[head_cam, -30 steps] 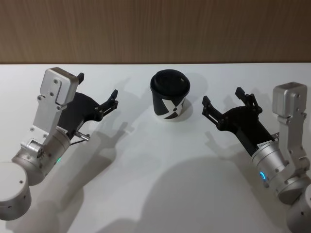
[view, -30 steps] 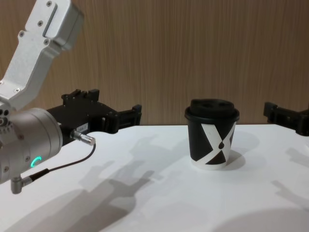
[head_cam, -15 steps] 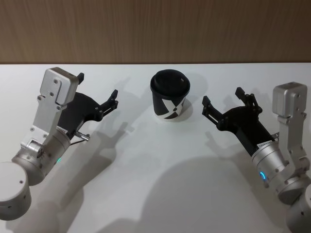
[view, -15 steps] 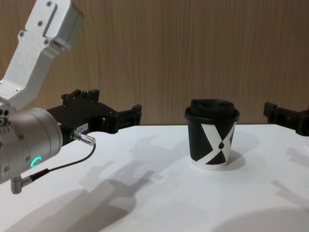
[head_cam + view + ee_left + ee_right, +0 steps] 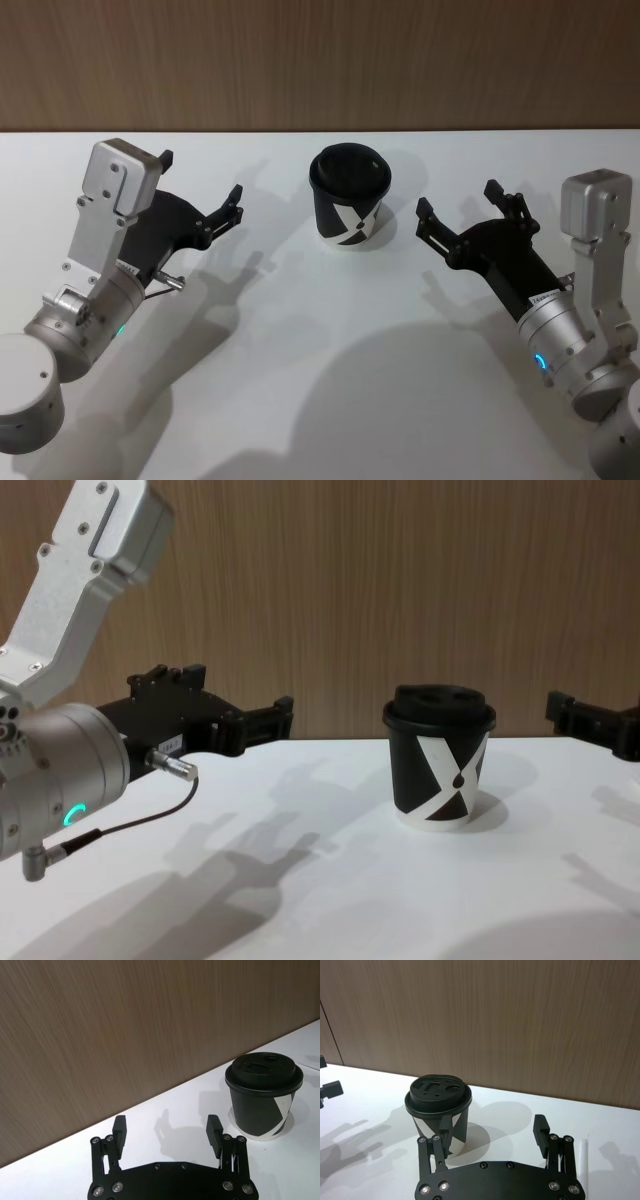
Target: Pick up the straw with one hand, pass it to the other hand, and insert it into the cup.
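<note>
Head view: the left gripper [image 5: 200,175] and right gripper [image 5: 458,198] hover spread open and empty either side of the cup [image 5: 349,195]; right wrist view: what looks like the straw [image 5: 584,1152] lies on the table [image 5: 620,1125] just beside the right gripper, so pickup seems not yet begun and calls for lowering that gripper astride it.

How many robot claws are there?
2. The left gripper is on the left of the cup, with its fingers open. The right gripper is on the cup's right, fingers open too. None looks hidden.
</note>
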